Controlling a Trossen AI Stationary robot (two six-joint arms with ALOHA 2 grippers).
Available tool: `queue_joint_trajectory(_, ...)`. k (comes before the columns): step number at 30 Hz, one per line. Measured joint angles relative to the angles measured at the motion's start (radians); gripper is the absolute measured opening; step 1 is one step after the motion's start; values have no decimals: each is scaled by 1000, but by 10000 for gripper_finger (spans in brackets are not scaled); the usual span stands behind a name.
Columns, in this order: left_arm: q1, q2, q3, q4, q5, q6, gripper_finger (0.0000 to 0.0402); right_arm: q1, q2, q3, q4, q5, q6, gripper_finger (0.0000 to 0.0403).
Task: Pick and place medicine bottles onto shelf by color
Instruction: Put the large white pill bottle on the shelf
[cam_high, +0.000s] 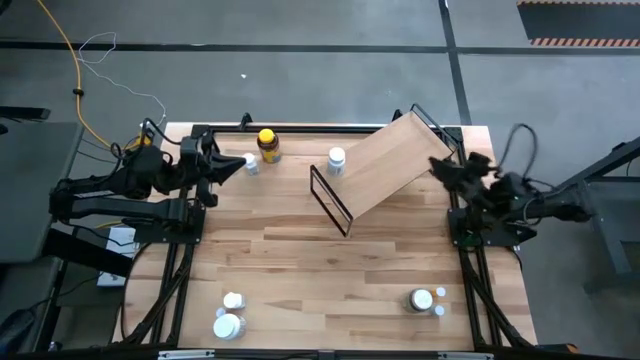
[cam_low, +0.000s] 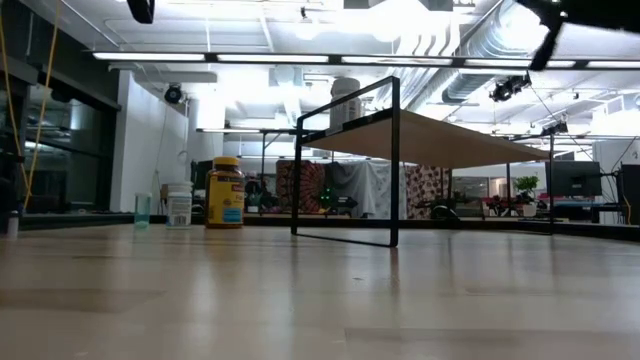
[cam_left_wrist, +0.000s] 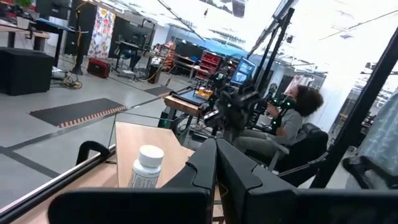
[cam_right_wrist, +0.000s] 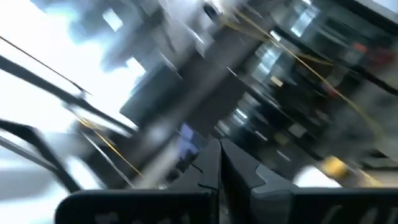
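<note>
You are looking at these items:
- A large light-wood board shelf with thin black wire ends, sitting askew at the table's far middle, a white-capped white bottle standing on it.
- An amber bottle with a yellow cap, standing just beside the shelf.
- White bottles standing near the front corners.
- Left gripper, fingers pressed together, holding nothing.
- Right gripper, likewise together and holding nothing, hanging at the shelf's far end.

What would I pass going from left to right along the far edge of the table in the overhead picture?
Left hand, shut → small white bottle → amber bottle with yellow cap → white bottle with white cap → tilted light-wood shelf with black wire ends → right hand, shut.
</note>
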Motion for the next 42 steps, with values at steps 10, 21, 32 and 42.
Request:
queue_joint_trajectory(10,0,0,0,-1,-24,0,3,-145,625,498,-683,-35,144,0)
queue_joint_trajectory(21,0,0,0,-2,-26,0,3,-399,1050,722,-748,-341,87,0)
queue_joint_trajectory(32,0,0,0,-1,-26,0,3,-434,1249,865,-752,-465,60,0)
queue_joint_trajectory(42,0,0,0,-2,-27,0,3,-429,1259,877,-754,-493,65,0)
